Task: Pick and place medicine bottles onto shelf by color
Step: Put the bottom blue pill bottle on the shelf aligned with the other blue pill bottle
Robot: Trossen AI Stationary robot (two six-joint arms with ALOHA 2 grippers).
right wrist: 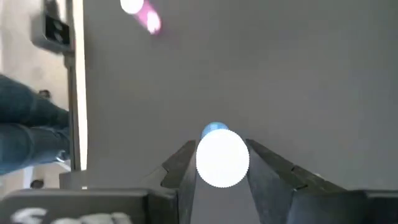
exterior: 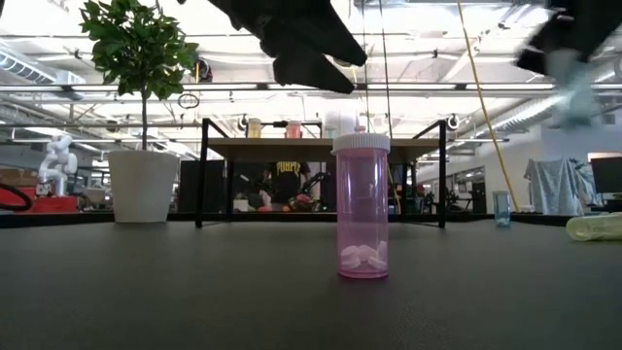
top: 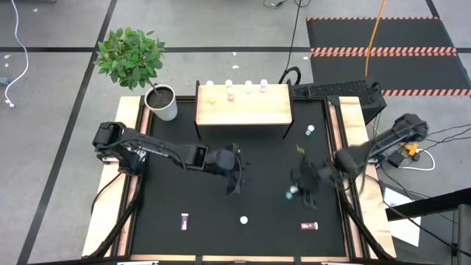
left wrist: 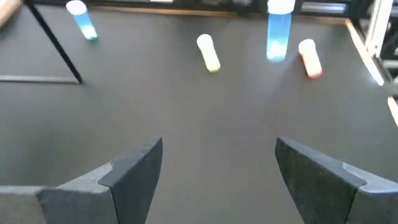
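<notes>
Over the mat's right side, right tool (right wrist: 222, 163) clamping a blue bottle (right wrist: 215, 130) — left tool (left wrist: 217, 171) mid-mat, fingers spread, empty.

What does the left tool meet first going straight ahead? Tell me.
Bare mat first, then probably the lying yellow bottle, roughly centred ahead of the open left tool; depth is unclear.

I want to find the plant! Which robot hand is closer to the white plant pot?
Left. The left gripper is mid-table, nearer the plant pot. The right gripper is across the table, holding a blue bottle.
</notes>
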